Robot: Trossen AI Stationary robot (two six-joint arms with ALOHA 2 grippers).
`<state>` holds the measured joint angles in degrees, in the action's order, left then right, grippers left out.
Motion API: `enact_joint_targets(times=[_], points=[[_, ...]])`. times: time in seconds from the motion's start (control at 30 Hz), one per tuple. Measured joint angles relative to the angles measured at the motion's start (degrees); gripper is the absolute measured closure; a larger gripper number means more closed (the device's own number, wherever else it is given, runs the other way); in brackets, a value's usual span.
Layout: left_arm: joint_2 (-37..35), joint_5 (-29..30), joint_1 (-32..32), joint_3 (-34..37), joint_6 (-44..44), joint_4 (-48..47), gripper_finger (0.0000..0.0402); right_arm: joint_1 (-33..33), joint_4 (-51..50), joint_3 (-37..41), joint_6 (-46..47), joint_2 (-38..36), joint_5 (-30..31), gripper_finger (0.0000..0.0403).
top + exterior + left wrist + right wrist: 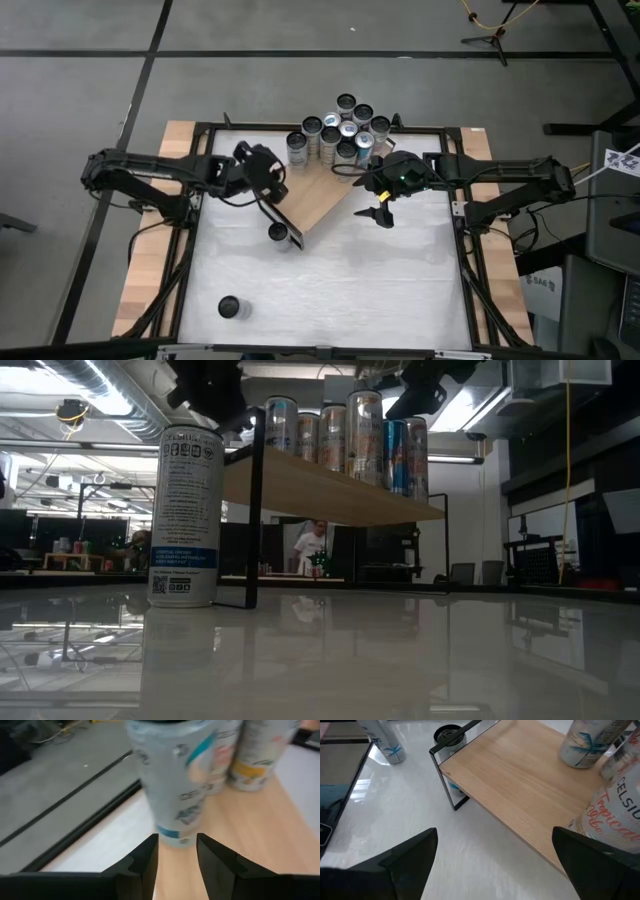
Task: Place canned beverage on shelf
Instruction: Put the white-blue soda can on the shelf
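Note:
The shelf [325,195] is a light wooden board with black frame ends, lying slantwise on the white table. Several cans [345,125] stand on its far end. My left gripper [274,170] is over the shelf's left side. Its fingers [177,852] are a little apart, just short of a pale can [175,780] that stands upright on the board. I cannot tell whether they touch it. My right gripper [378,212] hovers wide open and empty [500,855] over the table by the shelf's right side.
One can [279,234] stands on the table at the shelf's near end and also shows in the right wrist view [449,735]. Another can [231,307] stands near the table's near left corner. The board's middle [520,775] is bare. A black frame rims the table.

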<state>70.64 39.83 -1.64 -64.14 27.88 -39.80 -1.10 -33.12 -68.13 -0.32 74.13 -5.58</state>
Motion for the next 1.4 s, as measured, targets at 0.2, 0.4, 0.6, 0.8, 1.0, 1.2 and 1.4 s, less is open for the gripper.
enact_joint_targets(times=[0.2, 0.4, 0.6, 0.8, 1.0, 1.2, 1.4], points=[[1.36, 0.36, 2.96, 0.00, -0.07, -0.63, 0.0277, 0.00, 0.00, 0.00, 0.00, 0.00, -0.02, 0.0015], [2.90, -0.37, 5.81, 0.01, -2.12, -0.35, 0.0277, 0.00, 0.00, 0.01, 0.00, 0.00, -0.02, 0.0015], [2.96, -1.68, 6.68, 0.00, -2.97, 0.57, 0.0277, 0.00, 0.00, 0.00, 0.00, 0.00, -0.02, 0.0015], [3.01, -1.85, 6.68, 0.02, -3.06, 3.23, 0.0277, 0.00, 0.00, -0.01, 0.00, 0.00, -0.01, 0.0015], [3.01, -2.06, 6.68, 0.02, -3.10, 4.55, 0.0277, 0.00, 0.00, -0.01, 0.00, 0.00, 0.00, 0.0015], [3.01, -4.08, 6.68, 0.02, -3.10, 4.59, 0.0277, 0.00, 0.00, 0.00, 0.00, 0.00, -0.02, 0.0015], [3.01, -5.03, 6.68, 0.02, -3.10, 5.60, 0.0277, 0.00, 0.00, -0.01, 0.00, 0.00, -0.02, 0.0015]])
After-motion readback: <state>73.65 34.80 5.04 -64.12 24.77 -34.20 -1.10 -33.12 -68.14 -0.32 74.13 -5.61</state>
